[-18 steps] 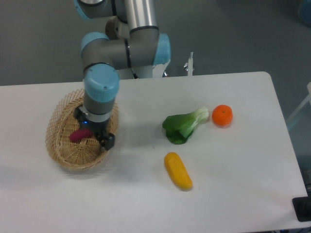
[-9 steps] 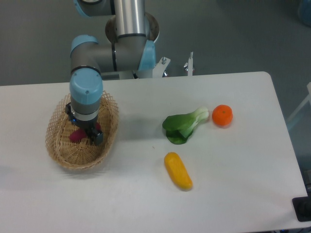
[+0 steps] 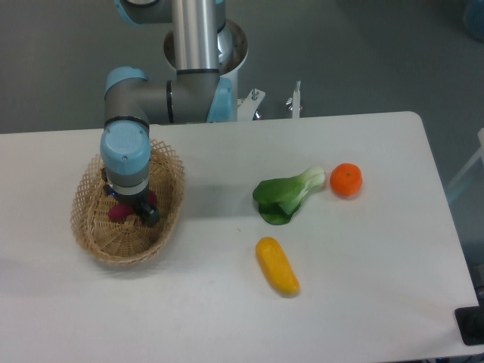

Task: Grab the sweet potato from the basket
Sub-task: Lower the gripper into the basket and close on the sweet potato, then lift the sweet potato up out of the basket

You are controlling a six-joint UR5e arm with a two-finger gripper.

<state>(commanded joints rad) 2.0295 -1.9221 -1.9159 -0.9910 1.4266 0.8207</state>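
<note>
The tan wicker basket [image 3: 94, 234] sits at the left of the white table. The magenta sweet potato [image 3: 118, 212] lies inside it, partly hidden under my arm. My gripper [image 3: 132, 209] points straight down into the basket, right over the sweet potato, with dark fingers on either side of it. The fingertips are open, not closed on it.
A green bok choy [image 3: 288, 194] lies mid-table, an orange [image 3: 345, 180] to its right, and a yellow oblong vegetable [image 3: 277, 265] nearer the front. The table's right edge runs down past the orange.
My arm has moved left across the basket and lower, from its right rim to directly over the sweet potato, which is now partly covered.
</note>
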